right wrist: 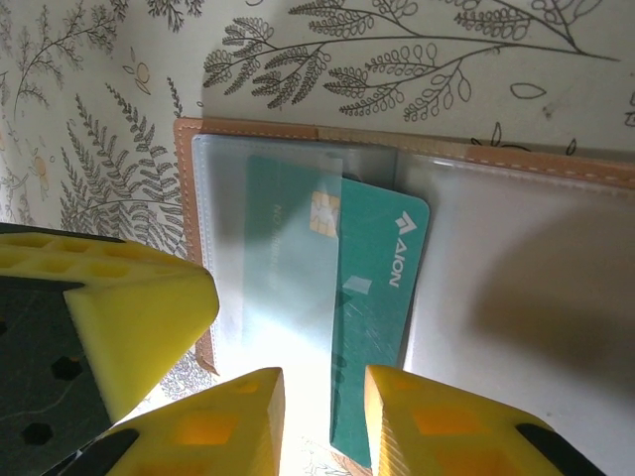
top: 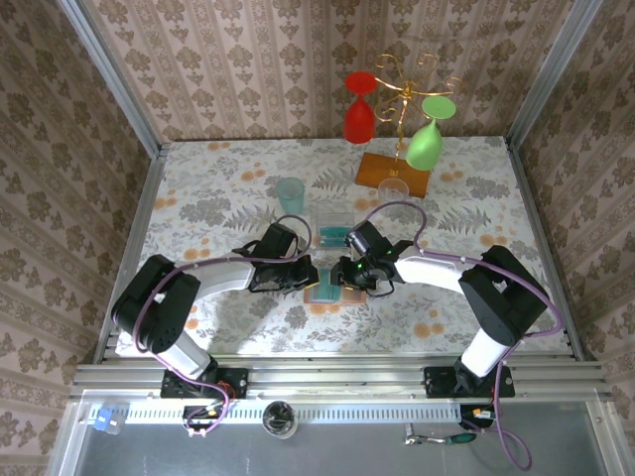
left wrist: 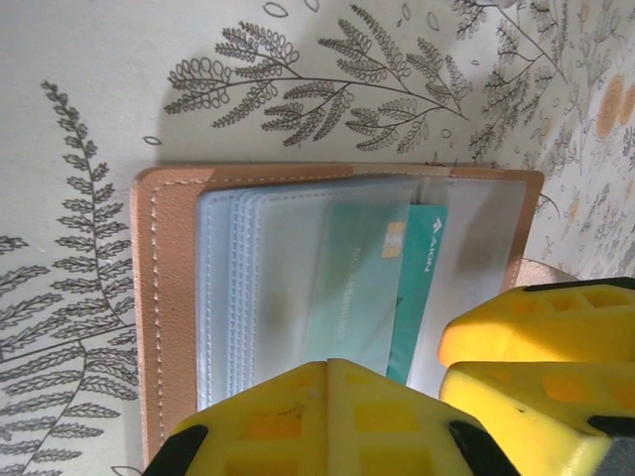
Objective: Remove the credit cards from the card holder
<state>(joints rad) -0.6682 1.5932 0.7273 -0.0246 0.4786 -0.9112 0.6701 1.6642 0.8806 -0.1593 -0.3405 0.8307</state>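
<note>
Tan card holder (top: 324,292) lies open mid-way across the bench (top: 466,198), its 9 o'clock edge pinned by the clenched left tool (left wrist: 327,407), while the right tool (right wrist: 322,397) at 3 o'clock, jaws slightly parted, stands over one teal card (right wrist: 382,297) half slid out and half still sleeved, and removal looks well under way.

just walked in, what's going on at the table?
Both arms are working over the open card holder mid-table. The left tool is shut and sits on one edge of the holder, apparently pinning it. The right tool has its jaws a little apart at the end of a teal AION card that pokes out of its clear sleeve. The rest of that card sits in its sleeve.
</note>
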